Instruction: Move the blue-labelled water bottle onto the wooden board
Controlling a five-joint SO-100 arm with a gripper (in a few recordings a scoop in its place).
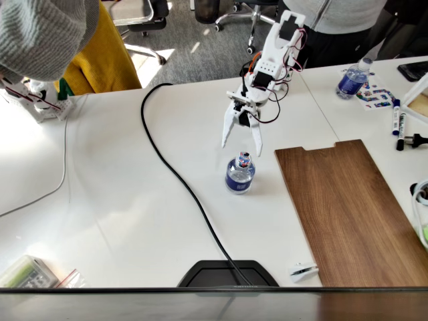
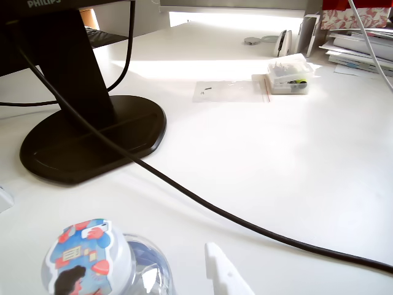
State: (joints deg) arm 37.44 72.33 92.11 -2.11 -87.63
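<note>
In the fixed view the gripper (image 1: 242, 149) hangs with its jaws spread just above the blue-labelled water bottle (image 1: 240, 174), which stands upright on the white surface (image 1: 120, 200), left of the wooden board (image 1: 348, 207) and apart from it, apparently lined up to straddle the cap. In the wrist view the cap sits at lower left, one white fingertip (image 2: 224, 273) beside it, not touching, and a black cable (image 2: 202, 200) crosses behind.
</note>
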